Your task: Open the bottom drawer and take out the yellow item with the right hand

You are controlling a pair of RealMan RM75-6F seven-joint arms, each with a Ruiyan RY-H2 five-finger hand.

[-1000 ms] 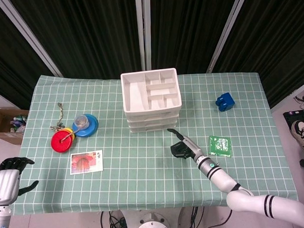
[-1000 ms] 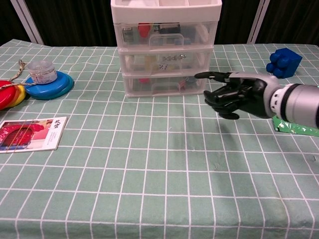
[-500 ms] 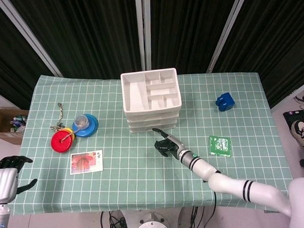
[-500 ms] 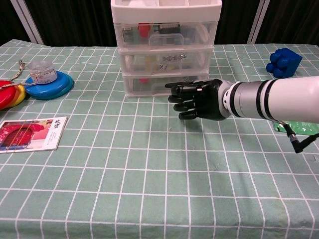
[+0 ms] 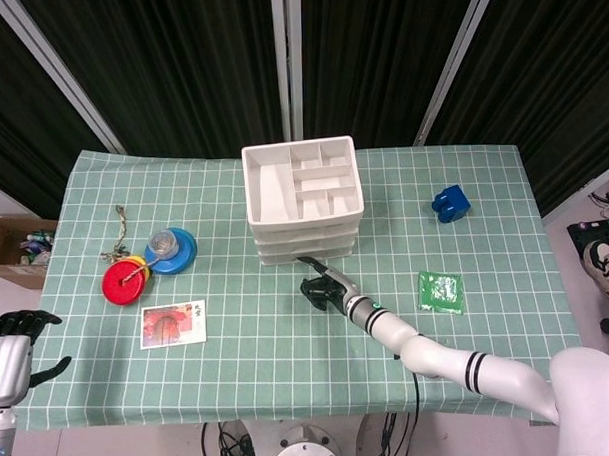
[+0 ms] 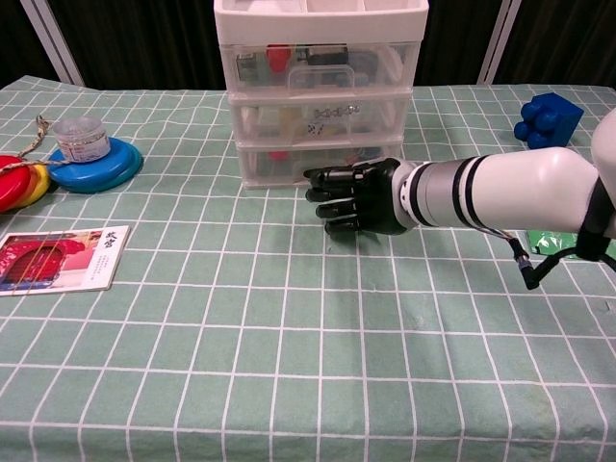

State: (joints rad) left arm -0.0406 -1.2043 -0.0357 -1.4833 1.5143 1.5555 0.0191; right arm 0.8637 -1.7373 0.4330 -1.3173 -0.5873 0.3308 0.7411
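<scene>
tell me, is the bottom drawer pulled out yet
No, in the chest view the bottom drawer sits flush with those above, the right hand just before it.

The table (image 5: 289, 369) is covered by a green checked cloth (image 6: 289, 366). A white drawer unit (image 5: 304, 200) stands at far centre. On the left lie a blue disc (image 5: 172, 253) carrying a small jar (image 6: 81, 137), a red disc (image 5: 120, 283) over a yellow one, a cord (image 5: 119, 226), and nearer, a picture card (image 5: 173, 324). On the right are a blue block (image 5: 450, 203), far, and a green packet (image 5: 441, 291), nearer.
</scene>
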